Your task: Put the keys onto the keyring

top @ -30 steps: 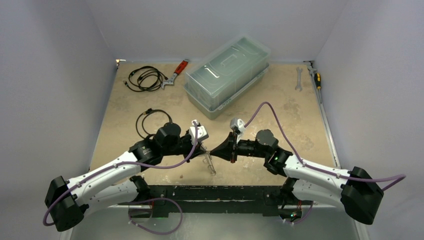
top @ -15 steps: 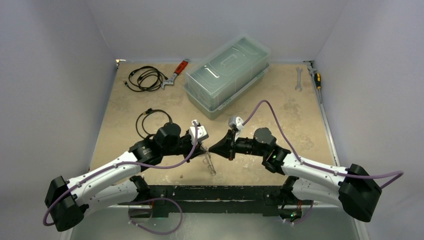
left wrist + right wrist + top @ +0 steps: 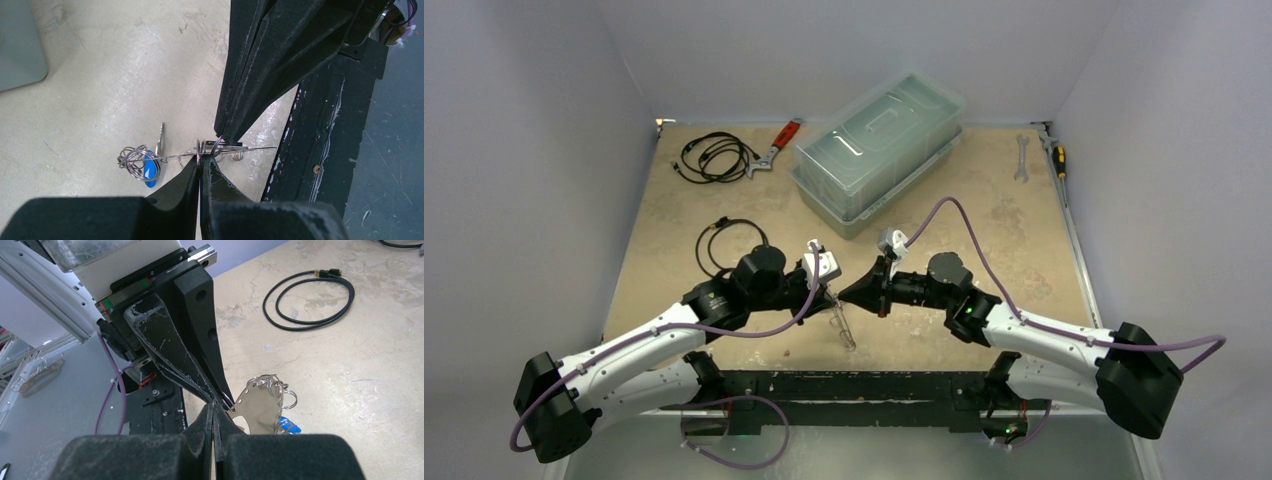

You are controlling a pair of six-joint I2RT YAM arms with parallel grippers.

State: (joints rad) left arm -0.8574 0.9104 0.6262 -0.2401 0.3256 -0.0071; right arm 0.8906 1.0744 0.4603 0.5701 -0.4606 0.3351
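Over the beige stone-look counter, your left pincer is closed tight on the edge of the large, flat whitish-silver keyring plate. Your right pincer is pinched closed tip to tip against it, on what you cannot tell. The small blue-tagged key hangs among little rings on that plate's edge and the dark-tagged key is unseen, so judge 1 of 2 threaded at best.

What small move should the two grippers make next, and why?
I would keep the left gripper firm and nudge the right gripper slightly along the keyring plate's edge, probably. Both are shut on it, tips nearly touching, a small loop sits at the right tip, and the blue-tagged key lies farther along.
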